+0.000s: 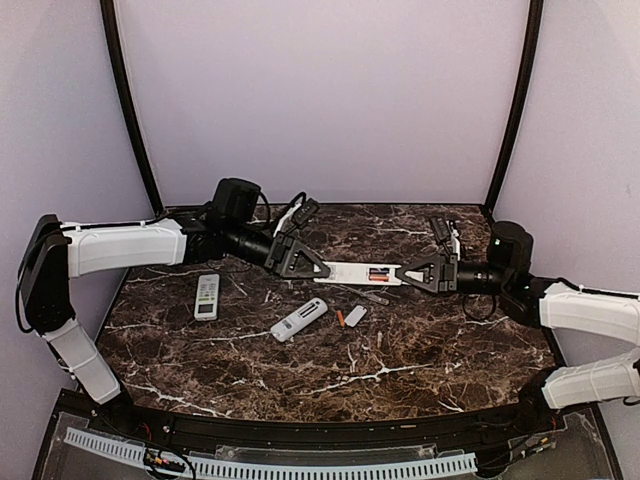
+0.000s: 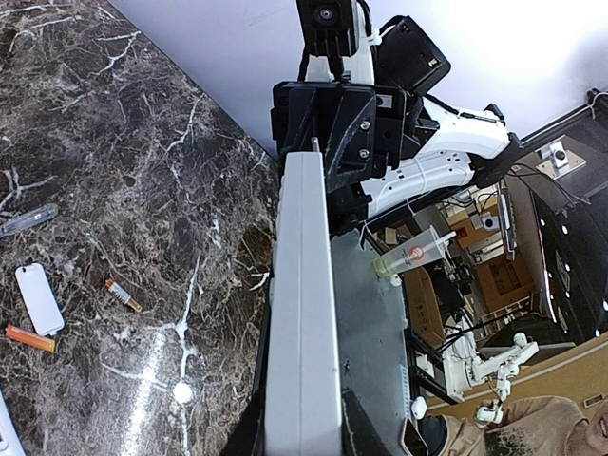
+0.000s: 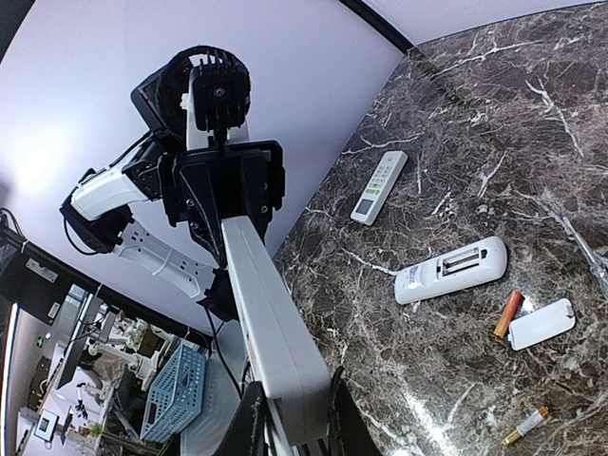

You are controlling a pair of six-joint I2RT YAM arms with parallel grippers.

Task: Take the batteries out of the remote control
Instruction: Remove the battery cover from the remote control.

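Observation:
A long white remote control [image 1: 352,272] hangs above the marble table, held at both ends. My left gripper [image 1: 318,269] is shut on its left end and my right gripper [image 1: 407,275] on its right end. Its open compartment faces up with an orange battery [image 1: 380,273] inside. In the left wrist view the remote control [image 2: 304,323] runs lengthwise between my left gripper [image 2: 304,423]. In the right wrist view the remote control [image 3: 271,323] sits clamped in my right gripper [image 3: 296,418]. Loose batteries lie on the table [image 2: 123,295] [image 2: 28,336] [image 3: 509,313] [image 3: 525,426].
A second white remote [image 1: 299,319] lies face down with its compartment open, and a third [image 1: 206,296] lies face up to the left. A small white cover plate [image 1: 355,316] rests beside an orange battery [image 1: 340,318]. A grey strip [image 1: 375,295] lies under the held remote.

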